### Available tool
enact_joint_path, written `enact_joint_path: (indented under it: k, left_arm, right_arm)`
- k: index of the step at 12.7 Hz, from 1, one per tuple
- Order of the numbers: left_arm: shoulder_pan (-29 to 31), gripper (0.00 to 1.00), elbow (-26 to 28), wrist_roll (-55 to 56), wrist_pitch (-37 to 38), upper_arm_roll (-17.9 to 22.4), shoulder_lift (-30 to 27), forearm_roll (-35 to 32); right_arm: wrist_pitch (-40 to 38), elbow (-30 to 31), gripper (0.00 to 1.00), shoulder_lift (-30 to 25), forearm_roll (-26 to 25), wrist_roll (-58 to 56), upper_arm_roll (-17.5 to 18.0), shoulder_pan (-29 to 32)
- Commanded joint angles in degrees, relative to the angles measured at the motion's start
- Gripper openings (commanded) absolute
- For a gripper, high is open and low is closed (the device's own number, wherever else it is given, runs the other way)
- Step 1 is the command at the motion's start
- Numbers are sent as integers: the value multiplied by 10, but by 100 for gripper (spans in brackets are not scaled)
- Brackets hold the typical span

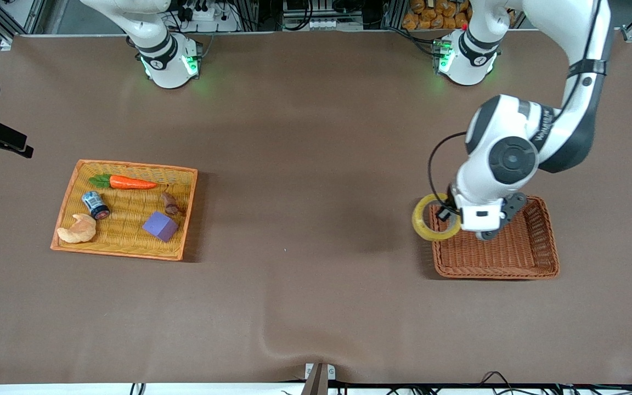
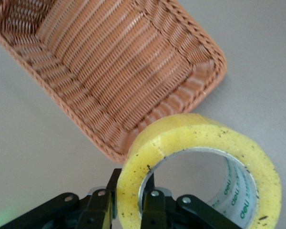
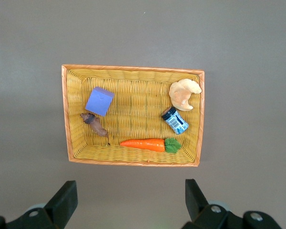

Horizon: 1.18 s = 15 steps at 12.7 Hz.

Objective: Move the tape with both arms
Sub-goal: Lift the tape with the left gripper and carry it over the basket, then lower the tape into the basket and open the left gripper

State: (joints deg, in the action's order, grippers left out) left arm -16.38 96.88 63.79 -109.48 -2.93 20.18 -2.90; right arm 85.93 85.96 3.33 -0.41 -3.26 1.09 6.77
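While the right tool waits spread wide, the left tool grips the yellow translucent tape ring.
It hangs over the brown wicker basket's rim.

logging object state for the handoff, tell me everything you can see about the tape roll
The tape is a yellow, translucent ring with a grey inner core printed in green and an open centre; dark specks dot its outer face. It is held roughly flat in the air, pinched through its wall by the left gripper, one of the jaws inside the ring and one outside. In the front view it hangs over the rim of the brown wicker basket, at the corner toward the right arm's end.
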Motion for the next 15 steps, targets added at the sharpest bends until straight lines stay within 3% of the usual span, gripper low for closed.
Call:
enact_joint_path:
  k: [1, 9, 15]
  left_arm:
    - [26, 0, 72, -34, -62, -9, -37, -26]
    - [151, 0, 195, -265, -229, -10, -25, -47]
    - [175, 0, 195, -271, -276, -9, 18, -47]
  right_arm:
    - [-7, -8, 100, 1, -7, 1, 2, -5]
    - [-12, -7, 100, 2, -11, 1, 2, -5]
    - [-23, -7, 100, 3, -4, 2, 1, 0]
